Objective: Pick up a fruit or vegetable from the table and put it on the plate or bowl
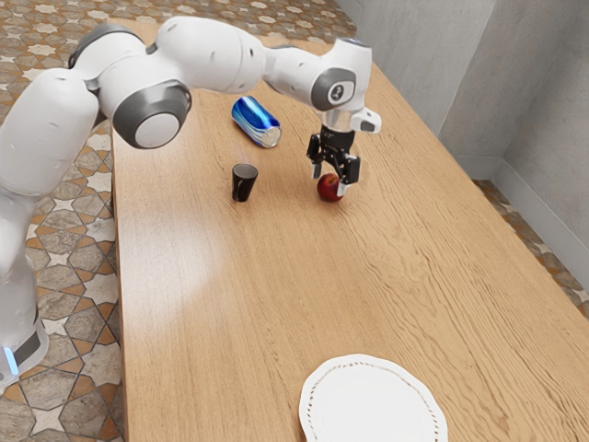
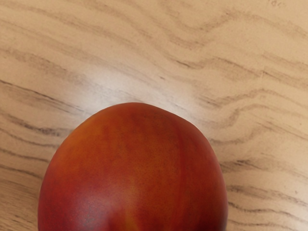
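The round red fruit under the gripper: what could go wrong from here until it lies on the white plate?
1. The round red fruit is smooth and curved, and the black gripper sits over its top, so it may slip or roll over the wooden table.
2. The small black cup stands close by; a sideways swing might knock it.
3. The white round plate lies far across the table, so a weak hold has a long carry in which to fail.

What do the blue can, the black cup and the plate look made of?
Blue can: probably metal, glossy with a silvery end. Black cup: matte, perhaps plastic, no shine. Plate: white, dull, scalloped dotted rim; ceramic or paper, can't tell.
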### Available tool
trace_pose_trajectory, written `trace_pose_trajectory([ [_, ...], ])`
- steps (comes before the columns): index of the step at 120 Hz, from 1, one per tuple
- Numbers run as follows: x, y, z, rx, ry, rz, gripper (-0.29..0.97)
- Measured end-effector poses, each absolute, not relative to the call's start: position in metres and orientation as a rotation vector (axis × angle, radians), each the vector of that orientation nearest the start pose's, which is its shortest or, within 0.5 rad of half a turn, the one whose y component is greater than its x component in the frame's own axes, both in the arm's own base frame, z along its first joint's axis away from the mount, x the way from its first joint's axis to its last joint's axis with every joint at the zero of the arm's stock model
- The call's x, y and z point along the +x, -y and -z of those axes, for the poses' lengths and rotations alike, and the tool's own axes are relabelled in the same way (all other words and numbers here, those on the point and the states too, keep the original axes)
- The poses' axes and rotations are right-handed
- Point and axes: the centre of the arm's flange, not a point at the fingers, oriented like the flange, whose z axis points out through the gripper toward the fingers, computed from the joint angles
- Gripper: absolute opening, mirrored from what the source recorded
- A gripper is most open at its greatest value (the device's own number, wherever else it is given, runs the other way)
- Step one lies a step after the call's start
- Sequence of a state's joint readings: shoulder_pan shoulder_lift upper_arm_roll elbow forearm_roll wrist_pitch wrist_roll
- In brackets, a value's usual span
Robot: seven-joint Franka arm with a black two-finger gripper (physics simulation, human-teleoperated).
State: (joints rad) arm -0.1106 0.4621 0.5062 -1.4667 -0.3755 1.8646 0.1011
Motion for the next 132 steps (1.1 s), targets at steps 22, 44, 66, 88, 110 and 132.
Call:
trace_pose_trajectory([
  [22,0.659,-0.183,-0.432,-3.224,0.58,0.031,0.68],
  [44,0.664,-0.179,-0.422,-3.219,0.549,0.021,0.64],
  [66,0.667,-0.184,-0.423,-3.186,0.516,0.057,0.39],
  [88,0.667,-0.184,-0.434,-3.172,0.497,0.103,0.38],
  [110,0.646,-0.159,-0.543,-3.16,0.385,0.331,0.37],
  [132,0.639,-0.076,-0.62,-3.182,0.146,0.459,0.33],
])
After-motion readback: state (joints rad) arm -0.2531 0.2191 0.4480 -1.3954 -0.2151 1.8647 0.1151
